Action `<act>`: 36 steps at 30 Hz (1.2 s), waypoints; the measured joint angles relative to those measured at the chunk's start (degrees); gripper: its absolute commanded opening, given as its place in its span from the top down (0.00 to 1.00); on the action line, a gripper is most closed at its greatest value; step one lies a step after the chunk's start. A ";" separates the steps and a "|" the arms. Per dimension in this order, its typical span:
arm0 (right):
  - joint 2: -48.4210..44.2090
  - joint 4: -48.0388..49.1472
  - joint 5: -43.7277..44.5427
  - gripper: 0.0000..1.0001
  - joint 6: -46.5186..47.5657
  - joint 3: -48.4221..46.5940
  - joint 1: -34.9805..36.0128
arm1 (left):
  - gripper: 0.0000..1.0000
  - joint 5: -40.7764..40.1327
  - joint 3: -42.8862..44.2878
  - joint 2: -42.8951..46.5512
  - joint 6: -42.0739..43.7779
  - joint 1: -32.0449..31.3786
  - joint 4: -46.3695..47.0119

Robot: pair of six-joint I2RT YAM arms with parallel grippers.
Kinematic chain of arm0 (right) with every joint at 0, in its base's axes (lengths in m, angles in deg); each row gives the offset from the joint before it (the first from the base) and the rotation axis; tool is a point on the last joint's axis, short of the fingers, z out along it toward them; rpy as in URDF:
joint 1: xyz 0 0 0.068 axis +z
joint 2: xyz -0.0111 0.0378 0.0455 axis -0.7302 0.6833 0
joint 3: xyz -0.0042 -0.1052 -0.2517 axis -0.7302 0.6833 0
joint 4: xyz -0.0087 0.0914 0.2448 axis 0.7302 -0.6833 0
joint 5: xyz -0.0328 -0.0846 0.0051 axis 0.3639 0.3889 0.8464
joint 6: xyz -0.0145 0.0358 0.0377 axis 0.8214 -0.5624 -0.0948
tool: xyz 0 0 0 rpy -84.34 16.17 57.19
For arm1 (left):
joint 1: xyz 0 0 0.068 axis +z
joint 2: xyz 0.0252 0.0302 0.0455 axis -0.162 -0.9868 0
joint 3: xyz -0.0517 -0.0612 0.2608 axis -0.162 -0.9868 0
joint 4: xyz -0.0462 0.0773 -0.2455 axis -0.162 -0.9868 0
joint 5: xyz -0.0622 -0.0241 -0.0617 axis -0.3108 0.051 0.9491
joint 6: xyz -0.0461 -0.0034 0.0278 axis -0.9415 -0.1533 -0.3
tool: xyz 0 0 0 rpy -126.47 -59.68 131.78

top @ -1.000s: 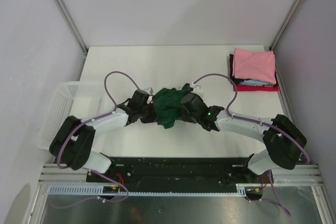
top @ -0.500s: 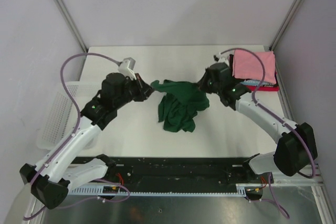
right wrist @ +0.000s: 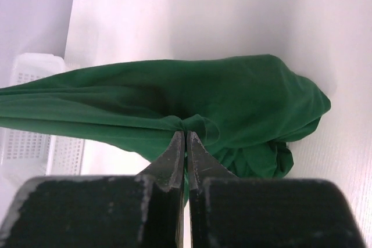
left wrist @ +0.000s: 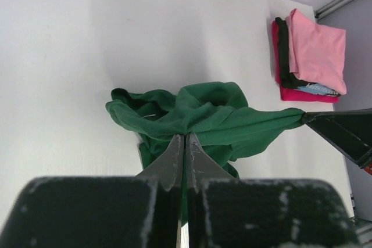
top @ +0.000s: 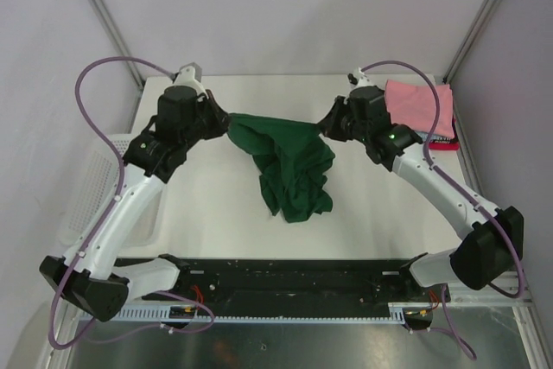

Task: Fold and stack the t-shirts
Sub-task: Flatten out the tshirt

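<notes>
Clamped tight in left gripper [top: 226, 124] and right gripper [top: 321, 127], strung bunched above the table [top: 389, 205] centre: dark green t-shirt [top: 289, 162], unfolded. Already done: folded stack [top: 419, 105] at far right. Left to do: spreading, folding, stacking this one.

White desk [top: 371, 205], seen from above. A folded stack [top: 423, 110], pink over black over red, lies at its far right corner. The lower folds of the green t-shirt [top: 289, 170] rest near its centre.

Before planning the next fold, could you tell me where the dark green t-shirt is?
In the top view's centre, the dark green t-shirt is stretched between the left gripper and right gripper, both shut on it, left of the folded stack.
</notes>
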 measured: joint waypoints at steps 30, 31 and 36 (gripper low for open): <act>-1.29 -4.13 0.22 0.54 -3.30 -0.55 22.03 | 1.00 -7.26 4.07 -2.05 1.42 5.77 -1.92; 0.87 -4.15 0.87 0.45 -3.45 1.25 23.80 | 1.00 -8.17 2.64 -2.05 1.42 6.05 -1.95; 0.02 -6.49 6.27 0.36 -5.40 11.15 24.96 | 1.00 -10.49 -2.23 -2.47 1.42 7.43 -2.36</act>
